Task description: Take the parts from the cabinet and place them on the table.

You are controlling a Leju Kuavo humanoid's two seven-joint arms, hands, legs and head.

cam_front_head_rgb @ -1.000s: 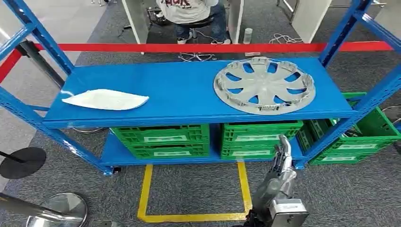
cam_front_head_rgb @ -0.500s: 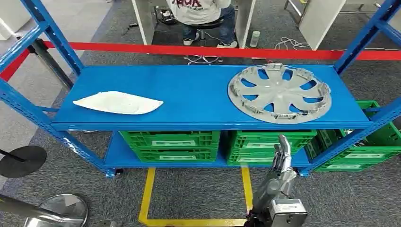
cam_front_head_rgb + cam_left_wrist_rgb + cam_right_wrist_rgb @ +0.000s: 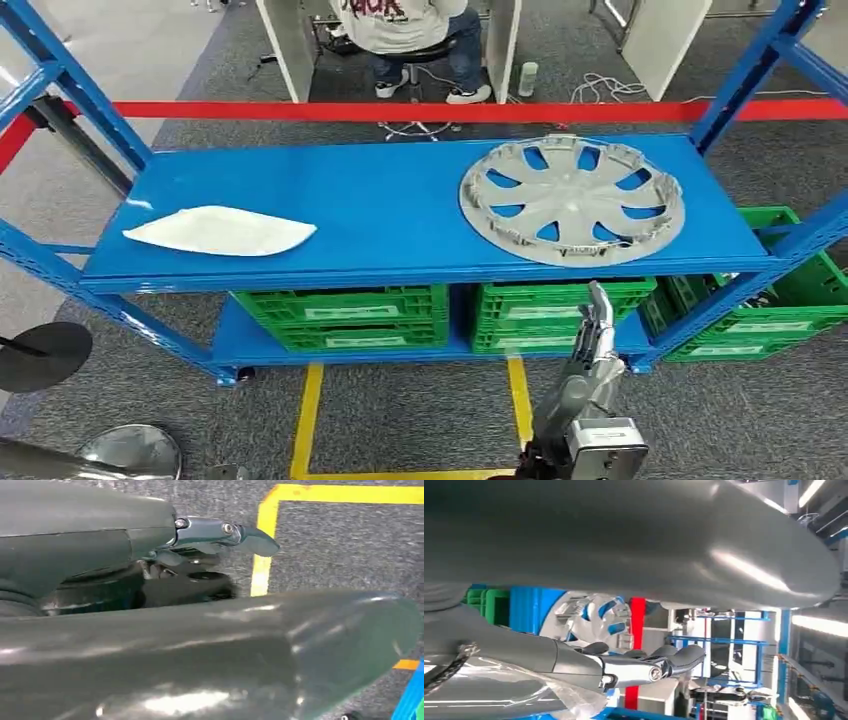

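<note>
Camera shifted; right hand (image 3: 598, 335) fingers (image 3: 600, 305) straight, empty, before blue shelf (image 3: 380, 215) holding hubcap (image 3: 571, 199) on grey carpet (image 3: 410, 420).

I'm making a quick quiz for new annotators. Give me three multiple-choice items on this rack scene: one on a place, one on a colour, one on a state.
1. Where does the hubcap lie?
A. on the top shelf's right part
B. on the floor
C. in a crate

2. What colour are the crates under the top shelf?
A. red
B. green
C. yellow

3. What is the right hand doing?
A. gripping the hubcap
B. holding the white part
C. holding nothing, fingers extended

Answers:
1 A, it rests flat on the blue top shelf, toward the right.
2 B, all are green.
3 C, it is raised below the shelf edge, apart from the hubcap and from the white part.
</note>
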